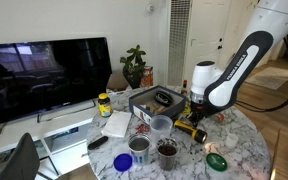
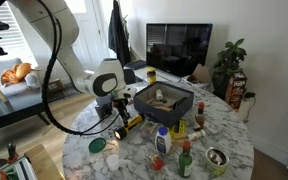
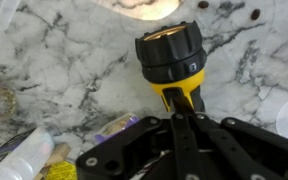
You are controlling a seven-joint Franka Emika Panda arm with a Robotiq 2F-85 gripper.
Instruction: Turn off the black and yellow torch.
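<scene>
marble table (image 3: 74,60) under black and yellow torch (image 3: 172,62), torch lying flat near black bin (image 2: 165,100) in an exterior view, gripper (image 3: 181,108) fingers pressed together, tips on torch's yellow body

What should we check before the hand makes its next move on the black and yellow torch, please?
1. The black and yellow torch lies flat on the marble table: ok.
2. The hand is lined up with the torch's yellow end: ok.
3. Grip on the torch: not ok, as the gripper is shut without holding it.
4. Torch off: apparently not ok, since a bright patch glows on the table ahead of its head.
5. Switch located: cannot tell.
</scene>
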